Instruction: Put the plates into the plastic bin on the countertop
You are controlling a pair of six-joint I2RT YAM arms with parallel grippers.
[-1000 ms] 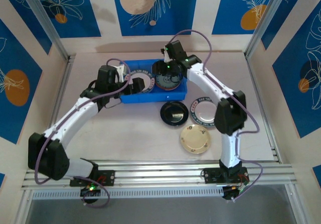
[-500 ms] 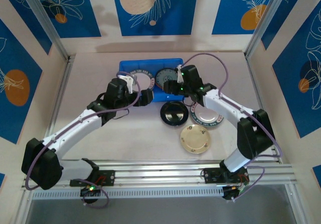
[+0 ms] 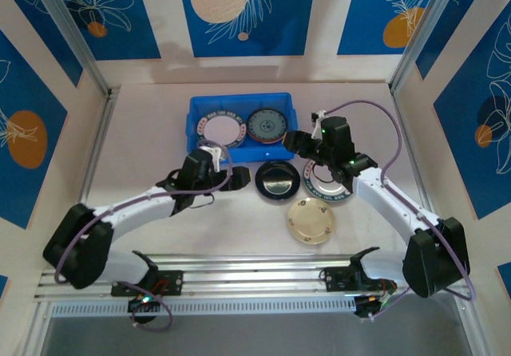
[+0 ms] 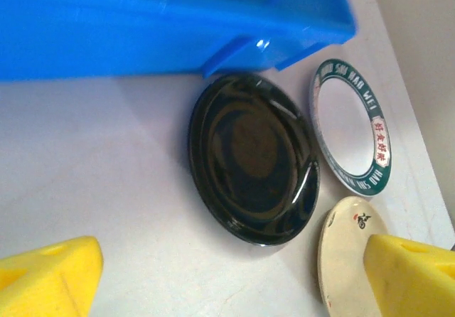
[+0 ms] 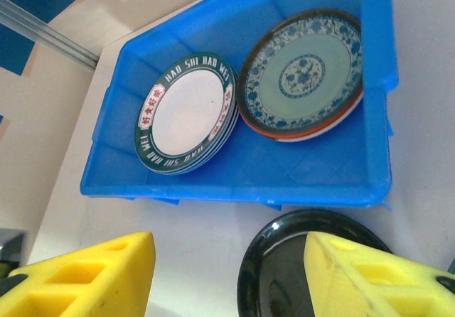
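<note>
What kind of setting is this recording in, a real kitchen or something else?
Probably a staged robot test booth, not a kitchen: printed blue wall panels, aluminium rails framing the off-white countertop, and a blue plastic bin of plates.

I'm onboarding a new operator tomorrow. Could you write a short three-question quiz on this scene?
1. True or false: the glossy black round plate lies on the off-white countertop, outside the bright blue plastic bin.
2. How many plates lie on the countertop? A two, B three, C five.
3. Fill in: the left gripper is empty and ____.
Key: 1 true; 2 B; 3 open.
</note>
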